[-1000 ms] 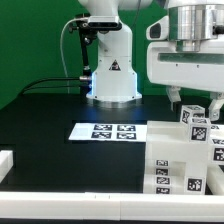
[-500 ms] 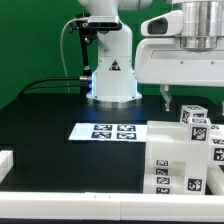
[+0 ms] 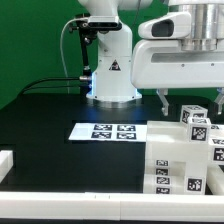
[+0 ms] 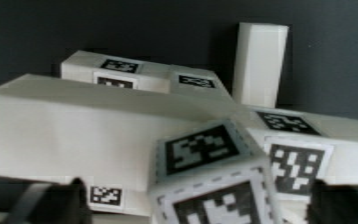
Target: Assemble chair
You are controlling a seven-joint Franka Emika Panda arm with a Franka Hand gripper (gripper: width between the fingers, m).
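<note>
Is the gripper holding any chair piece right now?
No: in the exterior view the gripper hangs open above the white chair parts, its fingers clear of them.

A black desk (image 3: 45, 130) is seen in the exterior view, edged by a white rail (image 3: 80, 200) along its near side; the marker board (image 3: 108, 131) lies flat on it near the middle, its tags facing up; the robot base (image 3: 112, 75) is mounted behind the board; black cables (image 3: 50, 84) run from the base through the air toward the exterior view's left; the chair parts (image 3: 180, 158) are crowded together on the desk at the exterior view's right, one just beside the board's edge; a small white block (image 3: 5, 160) is set at the left edge.
</note>
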